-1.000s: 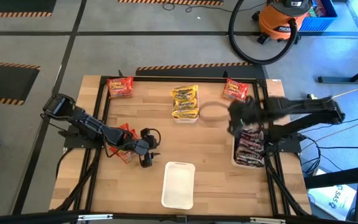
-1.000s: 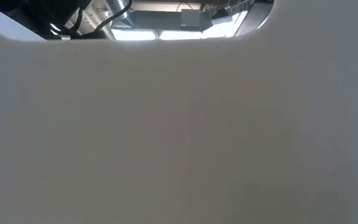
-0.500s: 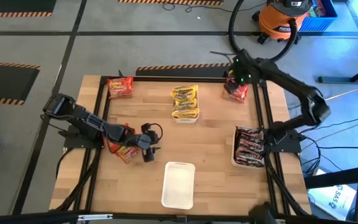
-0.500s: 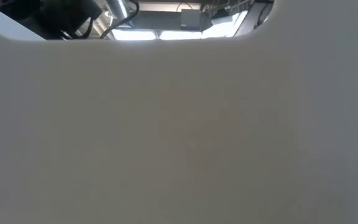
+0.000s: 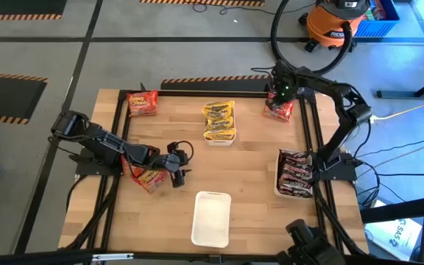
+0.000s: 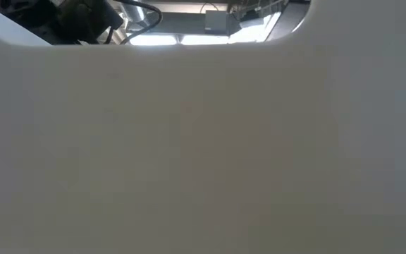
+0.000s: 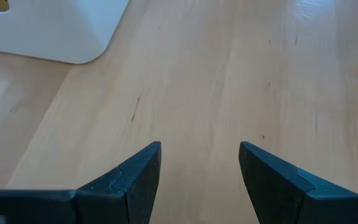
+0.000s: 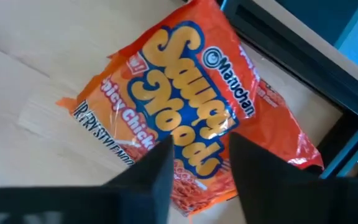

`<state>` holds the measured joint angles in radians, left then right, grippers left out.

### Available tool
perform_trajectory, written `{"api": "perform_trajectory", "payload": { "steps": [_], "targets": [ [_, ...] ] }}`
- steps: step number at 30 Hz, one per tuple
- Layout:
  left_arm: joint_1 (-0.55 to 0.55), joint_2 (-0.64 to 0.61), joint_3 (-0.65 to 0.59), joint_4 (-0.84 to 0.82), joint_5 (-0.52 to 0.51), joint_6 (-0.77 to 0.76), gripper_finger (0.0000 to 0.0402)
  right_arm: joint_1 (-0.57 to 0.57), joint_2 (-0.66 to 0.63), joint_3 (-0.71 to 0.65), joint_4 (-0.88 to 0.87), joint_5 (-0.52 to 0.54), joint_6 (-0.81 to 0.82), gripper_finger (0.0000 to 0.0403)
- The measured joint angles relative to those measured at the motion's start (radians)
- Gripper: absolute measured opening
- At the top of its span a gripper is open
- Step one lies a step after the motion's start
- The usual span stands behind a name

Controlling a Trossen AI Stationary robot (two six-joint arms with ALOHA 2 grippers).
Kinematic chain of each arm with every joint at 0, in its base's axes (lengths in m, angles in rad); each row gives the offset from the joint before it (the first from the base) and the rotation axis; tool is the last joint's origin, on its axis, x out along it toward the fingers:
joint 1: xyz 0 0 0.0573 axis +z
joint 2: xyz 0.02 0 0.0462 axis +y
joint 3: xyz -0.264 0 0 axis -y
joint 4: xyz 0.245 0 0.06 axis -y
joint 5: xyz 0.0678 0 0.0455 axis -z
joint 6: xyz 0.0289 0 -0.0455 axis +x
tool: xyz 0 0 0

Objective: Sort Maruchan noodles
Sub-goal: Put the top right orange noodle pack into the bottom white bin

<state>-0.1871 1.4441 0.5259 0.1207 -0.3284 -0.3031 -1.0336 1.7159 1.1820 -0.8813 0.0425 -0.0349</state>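
Several Maruchan packets show in the high view. A red one [image 5: 142,101] lies at the far left corner and another red one [image 5: 147,178] lies beside my left arm. Yellow ones [image 5: 219,118] sit in a white tray, and dark brown ones [image 5: 295,175] fill a tray on the right. My right gripper [image 5: 277,100] [image 8: 197,168] hangs open over a red-orange packet [image 5: 283,111] [image 8: 185,118] that lies flat at the far right corner. Its fingers stand on either side of the packet's middle. My left gripper [image 5: 179,175] [image 7: 199,155] is open over bare wood.
An empty white tray [image 5: 212,218] sits near the near edge. Its wall [image 6: 203,155] blocks almost all of the low view. A corner of a white tray [image 7: 48,37] shows ahead of the left fingers. A black frame rail [image 8: 303,43] runs just beyond the red-orange packet.
My right arm has swung from above the tray of dark brown packets toward the table's far edge. It has come down over the red-orange packet at the far right corner. My left gripper has shifted slightly toward the far edge beside its red packet.
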Motion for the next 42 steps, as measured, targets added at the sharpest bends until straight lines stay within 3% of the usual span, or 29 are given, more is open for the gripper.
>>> {"api": "perform_trajectory", "payload": {
  "steps": [4, 8, 17, 23, 27, 33, 42],
  "targets": [
    [0.000, 0.000, 0.000, 0.000, 0.000, 0.000, 0.0211, 0.000, 0.028, 0.000, 0.003, -0.008, 0.000, 0.0067],
    [-0.001, 0.000, 0.000, 0.000, 0.001, 0.000, 0.0211, 0.026, 0.033, 0.000, -0.014, -0.010, 0.001, 0.0037],
    [-0.001, 0.000, 0.000, 0.000, 0.001, 0.000, 0.0211, 0.141, 0.034, 0.000, 0.003, -0.008, 0.007, 0.0026],
    [-0.001, 0.000, 0.000, 0.000, 0.001, 0.000, 0.0211, 0.215, 0.030, 0.000, -0.018, -0.128, 0.001, 0.0026],
    [-0.001, 0.000, -0.002, 0.000, 0.001, 0.000, 0.0211, 0.228, -0.002, 0.005, -0.013, -0.048, 0.000, 0.0026],
    [-0.002, 0.000, -0.002, 0.000, 0.001, -0.001, 0.0211, 0.144, -0.019, 0.005, -0.001, 0.172, 0.001, 0.0026],
    [-0.002, 0.000, -0.001, 0.000, 0.001, -0.001, 0.0211, 0.078, -0.017, -0.108, 0.070, 0.138, -0.006, 0.0026]
  ]
}}
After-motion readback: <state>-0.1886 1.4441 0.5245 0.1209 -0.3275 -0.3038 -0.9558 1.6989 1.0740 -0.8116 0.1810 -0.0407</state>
